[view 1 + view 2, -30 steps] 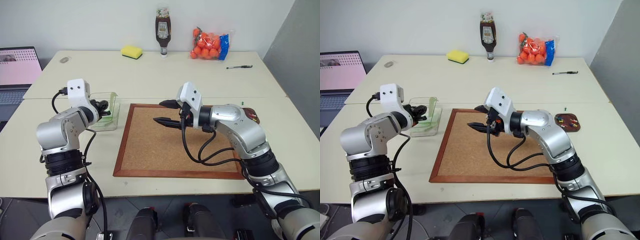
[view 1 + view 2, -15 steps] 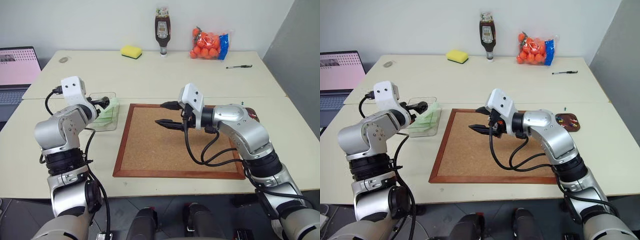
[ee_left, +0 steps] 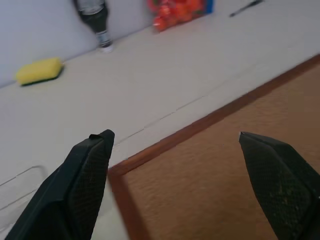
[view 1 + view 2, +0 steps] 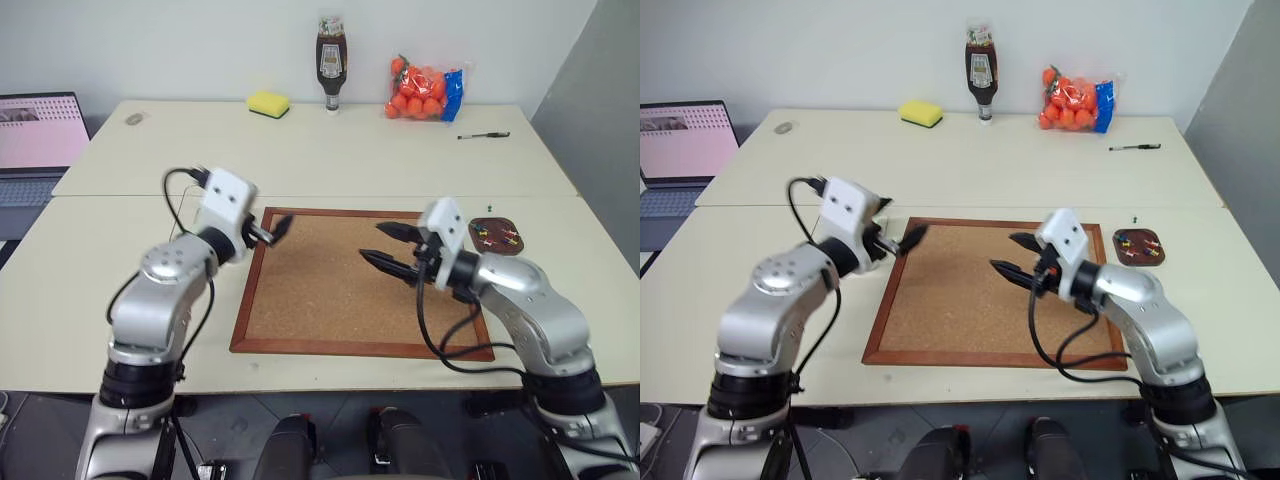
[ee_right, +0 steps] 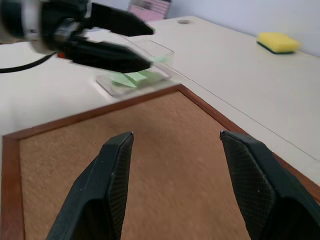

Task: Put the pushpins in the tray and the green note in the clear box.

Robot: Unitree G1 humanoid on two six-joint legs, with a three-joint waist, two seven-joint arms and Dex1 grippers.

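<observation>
Behind the empty, spread-fingered left gripper (image 5: pixel 122 47), the pale green square paper note (image 5: pixel 134 77) is seen lying in the clear plastic box (image 5: pixel 161 52), while pushpins (image 4: pixel 497 238) sit in the brown tray (image 4: pixel 497 225) beyond the less widely parted right gripper (image 4: pixel 388 247).

Both arms reach forward, left pincer (image 4: pixel 276 229) and right pincer (image 4: pixel 388 247) spread empty.

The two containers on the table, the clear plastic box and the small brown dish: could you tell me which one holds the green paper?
The clear plastic box holds the pale green note; the small dark brown dish, at the corkboard's other side, holds coloured pushpins instead.
</observation>
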